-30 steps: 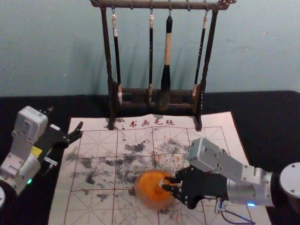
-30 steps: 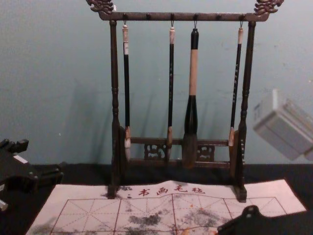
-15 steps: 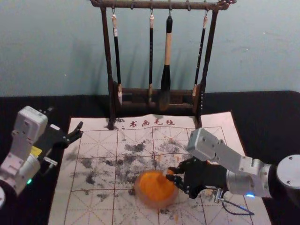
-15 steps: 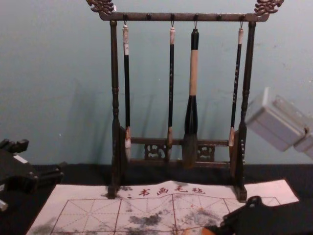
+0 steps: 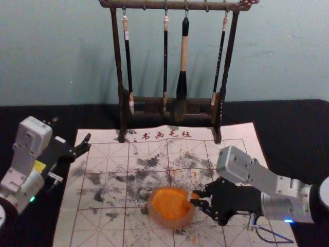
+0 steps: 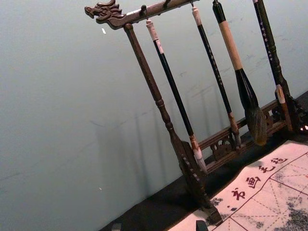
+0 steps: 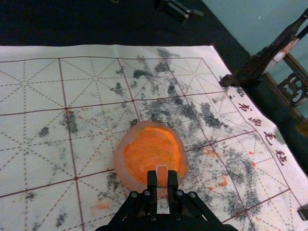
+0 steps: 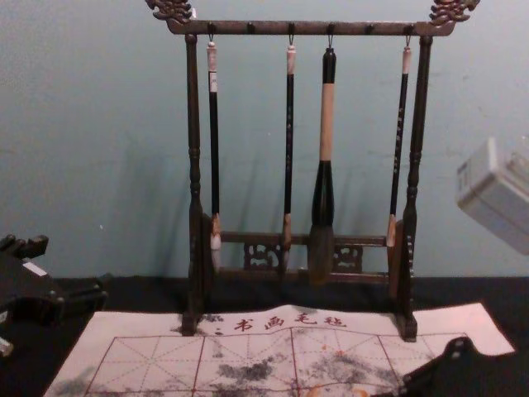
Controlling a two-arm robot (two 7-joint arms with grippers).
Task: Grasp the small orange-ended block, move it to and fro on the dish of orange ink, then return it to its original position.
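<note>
our right gripper [image 5: 195, 198] is pinching the block [image 7: 162, 175] at the dish's [image 5: 165, 222] right edge. our left gripper [image 5: 72, 128] is idling, jaws spread, by the mat's [image 5: 105, 135] far-left corner.

brush rack [image 8: 194, 107] — glossy dark wood

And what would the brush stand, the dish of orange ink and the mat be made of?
The brush stand seems to be dark wood, slightly glossy, with carved ends. The dish could be frosted glass or plastic: its rim is pale and cloudy. The mat looks like matte felt or cloth, judging by its wavy edge and blotchy ink stains.
</note>
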